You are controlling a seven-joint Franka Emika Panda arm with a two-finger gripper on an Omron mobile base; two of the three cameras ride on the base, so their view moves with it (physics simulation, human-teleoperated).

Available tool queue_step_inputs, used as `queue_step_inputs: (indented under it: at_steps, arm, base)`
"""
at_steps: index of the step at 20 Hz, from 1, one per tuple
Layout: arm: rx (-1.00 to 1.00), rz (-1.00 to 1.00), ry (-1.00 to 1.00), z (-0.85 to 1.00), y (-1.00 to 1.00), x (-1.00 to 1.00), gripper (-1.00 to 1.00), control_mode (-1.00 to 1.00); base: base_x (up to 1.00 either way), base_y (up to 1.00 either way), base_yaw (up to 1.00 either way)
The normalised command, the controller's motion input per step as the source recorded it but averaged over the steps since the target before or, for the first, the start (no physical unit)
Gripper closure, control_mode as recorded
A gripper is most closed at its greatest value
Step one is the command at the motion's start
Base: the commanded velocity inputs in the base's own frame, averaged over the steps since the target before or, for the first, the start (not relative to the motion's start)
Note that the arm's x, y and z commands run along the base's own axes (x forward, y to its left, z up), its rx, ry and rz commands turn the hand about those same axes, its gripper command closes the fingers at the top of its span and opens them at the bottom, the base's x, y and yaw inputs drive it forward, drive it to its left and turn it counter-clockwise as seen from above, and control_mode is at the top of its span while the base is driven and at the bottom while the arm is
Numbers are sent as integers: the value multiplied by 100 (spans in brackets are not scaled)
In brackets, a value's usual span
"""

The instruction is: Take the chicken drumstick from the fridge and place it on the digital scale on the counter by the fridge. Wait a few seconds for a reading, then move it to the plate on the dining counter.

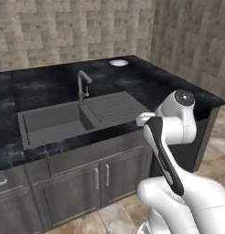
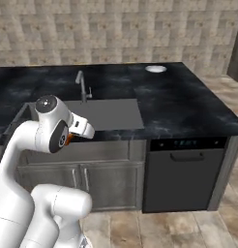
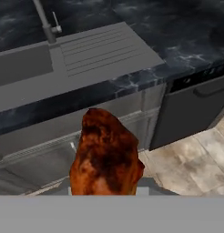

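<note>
Gripper is clamping the chicken drumstick, which is sitting upright between the jaws, held in the air in front of the desk, below its front edge, over cabinet fronts. An orange bit of it is peeking out by the arm's wrist in the right base view. Plate is lying at the desk's far right corner, well apart from the drumstick. Sink with tap is sitting mid-desk; dishwasher is under the right end.

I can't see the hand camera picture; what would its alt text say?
A reddish-brown chicken drumstick fills the foreground, held in the gripper. Beyond it lie the black marble dining counter with its grey sink and tap, and a dark dishwasher below.
</note>
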Motion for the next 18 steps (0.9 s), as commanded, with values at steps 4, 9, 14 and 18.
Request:
queue_step_inputs:
  at_steps: [4,9,14,18]
  arm:
    - [0,0,0,0,0,0,100,100]
    - [0,0,0,0,0,0,100,100]
    - [0,0,0,0,0,0,100,100]
    - [0,0,0,0,0,0,100,100]
  base:
    - [26,-100,-9]
    - [24,-100,-9]
    - [27,-100,-9]
    - [31,-100,-8]
